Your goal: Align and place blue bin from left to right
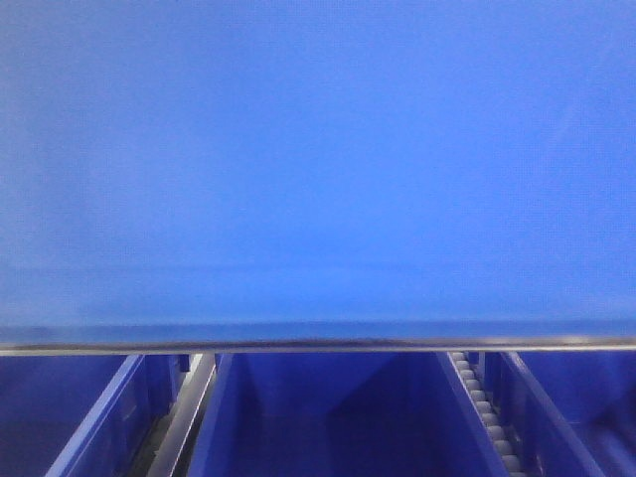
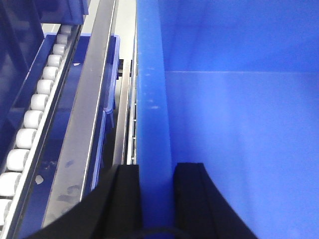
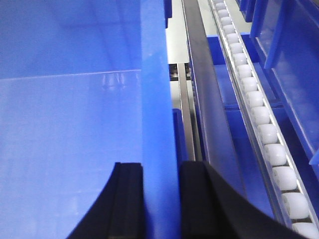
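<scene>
Front view: the blue bin (image 1: 318,159) filled the upper three quarters of the frame as one smooth flat wall, very close to the lens and slightly blurred. A thin metal strip (image 1: 318,347) ran across the full width just under it. Below the strip, along the bottom of the frame, other blue bins (image 1: 338,407) sat side by side, separated by a metal rail (image 1: 184,417) at lower left and a roller track (image 1: 485,412) at lower right. Left wrist view: the left tool (image 2: 157,172) was at bottom centre, its two black fingers (image 2: 122,199) standing one on either side of the bin's side wall and pressed against it, so clenched on the wall edge. The wall ran up the frame from the tool, and the bin's interior took up the right half. White rollers and a steel rail lay at the left of the frame, beside the bin. Right wrist view: the right tool (image 3: 160,172) was at bottom centre, likewise clamped astride the opposite wall, one finger inside and one outside. The bin's interior was at the left of the frame, with a dark rail and a line of white rollers at the right. Whether the bin's base rested on anything could not be told.
</scene>
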